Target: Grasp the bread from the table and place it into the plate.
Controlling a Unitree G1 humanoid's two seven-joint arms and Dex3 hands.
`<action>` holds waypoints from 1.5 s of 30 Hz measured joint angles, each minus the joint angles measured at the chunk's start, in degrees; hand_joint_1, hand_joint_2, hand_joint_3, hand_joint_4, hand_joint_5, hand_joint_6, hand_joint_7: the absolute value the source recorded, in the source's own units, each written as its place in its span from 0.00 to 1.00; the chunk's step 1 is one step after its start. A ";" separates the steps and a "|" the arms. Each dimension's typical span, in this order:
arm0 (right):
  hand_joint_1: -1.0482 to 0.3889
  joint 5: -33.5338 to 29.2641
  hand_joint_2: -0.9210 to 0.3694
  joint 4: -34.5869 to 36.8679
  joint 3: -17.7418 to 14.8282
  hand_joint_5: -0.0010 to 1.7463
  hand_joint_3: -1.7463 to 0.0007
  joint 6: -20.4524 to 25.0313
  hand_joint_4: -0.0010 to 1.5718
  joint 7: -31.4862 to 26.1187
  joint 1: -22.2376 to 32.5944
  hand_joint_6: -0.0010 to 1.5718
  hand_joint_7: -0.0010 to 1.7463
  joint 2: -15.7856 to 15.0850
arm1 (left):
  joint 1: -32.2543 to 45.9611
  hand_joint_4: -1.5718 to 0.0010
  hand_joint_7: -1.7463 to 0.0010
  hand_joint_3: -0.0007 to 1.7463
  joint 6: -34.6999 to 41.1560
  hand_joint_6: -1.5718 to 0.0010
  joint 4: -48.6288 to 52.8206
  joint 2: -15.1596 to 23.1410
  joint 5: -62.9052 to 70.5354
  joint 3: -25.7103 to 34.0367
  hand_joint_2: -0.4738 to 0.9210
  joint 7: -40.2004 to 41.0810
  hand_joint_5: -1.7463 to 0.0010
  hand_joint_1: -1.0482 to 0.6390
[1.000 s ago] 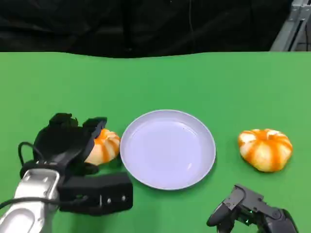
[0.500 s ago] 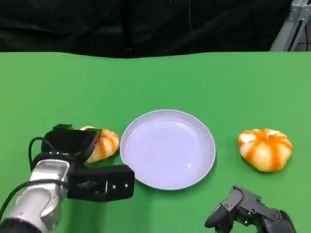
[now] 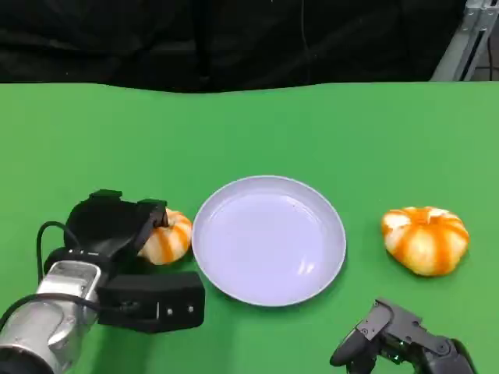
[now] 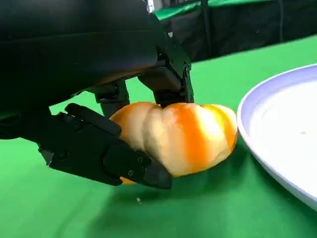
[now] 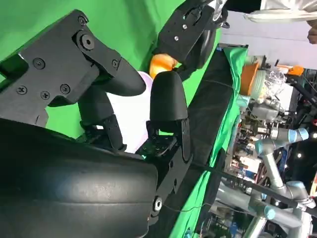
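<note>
A round orange-and-white bread lies on the green table just left of the white plate. My left hand grips it from the left. In the left wrist view one of the fingers presses on top of the bread and the thumb lies along its lower side, with the plate's rim close beside it. The bread seems to rest on the table. My right hand hovers near the front edge, fingers apart and holding nothing.
A second orange-and-white bread sits on the table right of the plate. The green table ends at a black backdrop. Metal framing stands at the far right corner.
My left forearm dropped and drew back slightly, and its fingers settled around the bread. The bread has barely moved beside the plate. My right hand stayed put.
</note>
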 measured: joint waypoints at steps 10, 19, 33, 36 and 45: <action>0.60 0.07 0.41 -0.10 0.23 0.97 0.25 0.53 0.44 -0.04 -0.22 0.42 0.83 -0.02 | 8.15 0.46 0.01 0.07 5.90 0.59 -20.94 7.41 1.90 5.83 0.98 1.71 0.00 0.49; 0.61 0.02 0.41 -0.09 0.55 0.96 0.24 0.66 0.44 -0.09 -0.24 0.42 0.83 -0.03 | 11.14 0.41 0.00 0.64 3.45 0.53 -29.89 5.77 3.02 6.35 0.60 5.91 0.00 0.52; 0.63 0.07 0.42 -0.01 0.71 0.97 0.23 0.65 0.43 -0.26 -0.41 0.42 0.83 -0.38 | 5.80 0.38 0.00 0.64 -3.67 0.54 -19.57 -8.17 -4.29 -0.24 0.62 -0.15 0.00 0.50; 0.63 0.08 0.42 -0.09 0.85 0.97 0.23 0.67 0.42 -0.25 -0.16 0.42 0.83 -0.41 | 3.80 0.38 0.00 0.62 -3.62 0.54 -15.68 -10.15 -4.27 -1.46 0.63 -0.07 0.00 0.50; 0.62 -0.34 0.41 -0.45 0.88 0.97 0.25 0.81 0.42 -0.27 0.30 0.42 0.82 -0.53 | 0.08 0.42 0.11 0.48 -1.46 0.54 -8.70 -13.71 -4.32 -2.90 0.70 -0.21 0.00 0.52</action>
